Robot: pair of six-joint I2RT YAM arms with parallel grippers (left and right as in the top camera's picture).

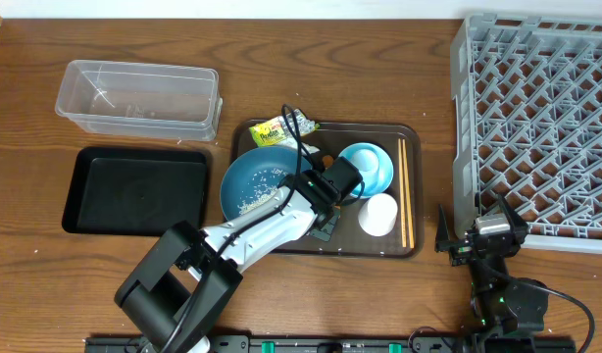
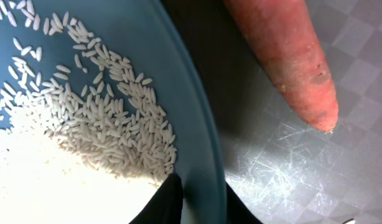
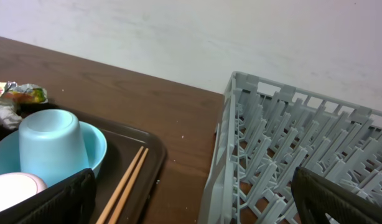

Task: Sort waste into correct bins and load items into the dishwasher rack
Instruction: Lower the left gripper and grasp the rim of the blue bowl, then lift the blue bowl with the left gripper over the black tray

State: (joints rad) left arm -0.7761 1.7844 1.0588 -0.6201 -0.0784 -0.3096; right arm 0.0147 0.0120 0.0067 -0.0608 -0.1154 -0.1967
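Observation:
The wide dark-blue bowl (image 1: pixel 252 176) sits on the brown serving tray (image 1: pixel 326 247) with a heap of white rice (image 2: pixel 85 124) in it. My left gripper (image 1: pixel 319 192) is shut on the bowl's right rim (image 2: pixel 200 186), one finger inside and one outside. The orange carrot (image 2: pixel 290 56) lies on the tray just beyond the rim. The yellow-and-silver wrapper (image 1: pixel 276 129) lies at the tray's back. The light-blue bowl (image 1: pixel 368 167), white cup (image 1: pixel 377 214) and chopsticks (image 1: pixel 406 196) are on the tray's right. My right gripper (image 1: pixel 475 235) is open and empty between tray and grey rack (image 1: pixel 536 118). A crumpled white tissue lies by the wrapper.
The clear tub (image 1: pixel 134 98) stands at the back left, with the black tray (image 1: pixel 134 188) in front of it. A light-blue cup (image 3: pixel 51 146) stands upside down in the light-blue bowl. The rack's near wall (image 3: pixel 219 174) is close to my right gripper (image 3: pixel 191 193).

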